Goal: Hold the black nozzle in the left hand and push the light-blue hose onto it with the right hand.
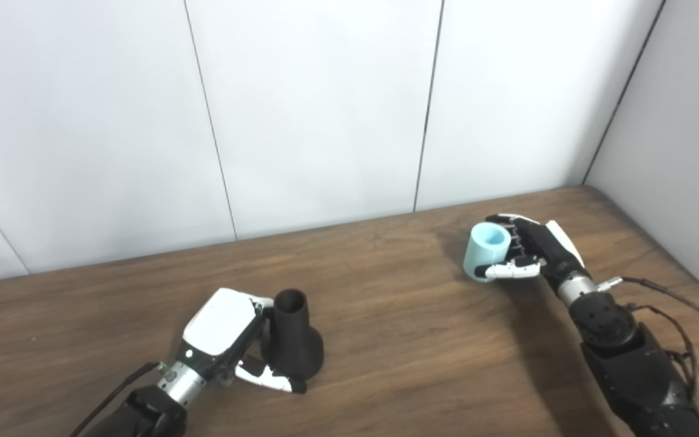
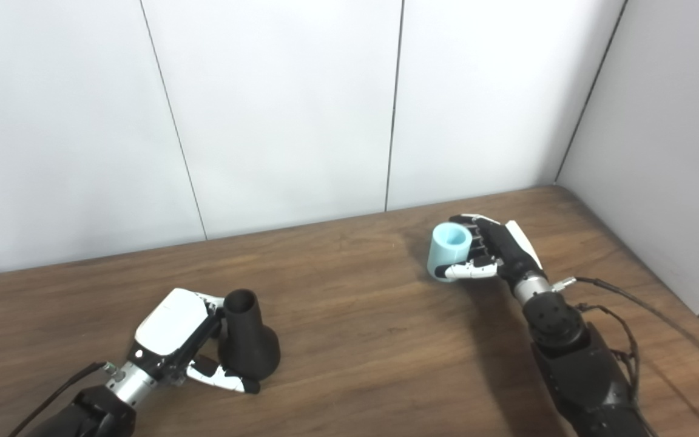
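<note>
Two-handed grasp at the wooden table [image 1: 386, 315], before mating. The left hand [image 1: 228, 334] wraps the black, funnel-shaped plastic nozzle [image 1: 293, 334], which stands upright on its flared base near the table's front edge, narrow open neck uppermost; the fingers [image 1: 261, 303] curl behind the neck and the thumb [image 1: 270, 377] lies along the base in front. The right hand [image 1: 531, 249] encloses the short light-blue cylindrical hose piece [image 1: 486, 252] toward the far right of the table, fingers around its far side, thumb pressed across its near side, open bore facing up. Whether the hose rests on the table or is just lifted cannot be told. The two parts are well apart.

Likely hazards, as judged from this arrangement: the nozzle is held low and from one side, so an off-axis push may tilt it or twist it out of the grasp; a hose bore presented at an angle may catch on the neck rim and jam; thumb pressure may squeeze a soft hose oval, hindering entry.
</note>
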{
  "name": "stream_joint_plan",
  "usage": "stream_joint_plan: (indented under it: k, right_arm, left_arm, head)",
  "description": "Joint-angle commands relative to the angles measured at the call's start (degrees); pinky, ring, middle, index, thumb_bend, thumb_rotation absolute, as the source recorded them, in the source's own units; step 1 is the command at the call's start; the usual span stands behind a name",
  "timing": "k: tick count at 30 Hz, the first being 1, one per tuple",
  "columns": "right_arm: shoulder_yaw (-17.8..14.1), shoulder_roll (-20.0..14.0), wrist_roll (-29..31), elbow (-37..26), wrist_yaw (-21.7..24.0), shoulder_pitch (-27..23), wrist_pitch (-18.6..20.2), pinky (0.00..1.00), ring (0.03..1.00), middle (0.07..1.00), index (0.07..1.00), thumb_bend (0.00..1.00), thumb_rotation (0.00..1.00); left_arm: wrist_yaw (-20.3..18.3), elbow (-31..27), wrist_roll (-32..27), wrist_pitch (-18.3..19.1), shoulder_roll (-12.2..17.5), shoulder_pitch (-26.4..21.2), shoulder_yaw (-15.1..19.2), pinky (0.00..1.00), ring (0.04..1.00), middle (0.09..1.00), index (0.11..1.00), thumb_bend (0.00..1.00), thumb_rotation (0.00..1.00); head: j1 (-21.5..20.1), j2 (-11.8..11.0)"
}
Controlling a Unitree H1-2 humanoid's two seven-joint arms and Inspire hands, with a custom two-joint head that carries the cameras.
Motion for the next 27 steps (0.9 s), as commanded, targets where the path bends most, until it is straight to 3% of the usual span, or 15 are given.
stream_joint_plan:
  k: [1,6,20,22,27]
  right_arm:
    - [-0.05,-0.99,-1.80,-0.67,-1.96,-1.87,-3.05,0.34,0.397,0.444,0.509,0.54,0.00]
    - [0.26,-0.92,-3.58,-1.67,-3.02,-1.52,-2.84,0.28,0.335,0.411,0.506,0.52,0.00]
    - [-0.09,-0.09,-4.44,-1.19,-4.48,-1.58,-6.14,0.29,0.345,0.443,0.501,0.53,0.00]
    - [-0.38,0.17,-3.46,-2.49,-3.83,-1.71,-6.46,0.29,0.344,0.437,0.503,0.53,0.00]
    - [-0.56,1.19,-1.68,-10.50,-1.35,-2.79,-2.74,0.27,0.327,0.414,0.507,0.53,0.00]
  left_arm:
    - [-3.11,4.37,1.06,-0.87,1.75,8.63,-3.84,0.30,0.406,0.390,0.497,0.52,0.00]
    - [-2.91,4.40,0.59,-0.87,1.76,8.54,-4.15,0.31,0.416,0.392,0.499,0.52,0.00]
    - [-4.58,3.47,-0.01,-0.86,2.15,8.60,-3.67,0.32,0.418,0.394,0.503,0.52,0.00]
    - [-4.56,3.43,-0.15,-0.86,2.18,8.61,-3.69,0.32,0.416,0.393,0.503,0.52,0.00]
    - [-4.42,3.47,0.27,-0.85,1.96,8.53,-3.74,0.30,0.408,0.391,0.502,0.52,0.00]
  head:
    - [-0.07,0.11]
    - [-0.07,0.21]
    - [0.72,0.67]
    - [0.72,0.67]
    - [2.10,0.99]
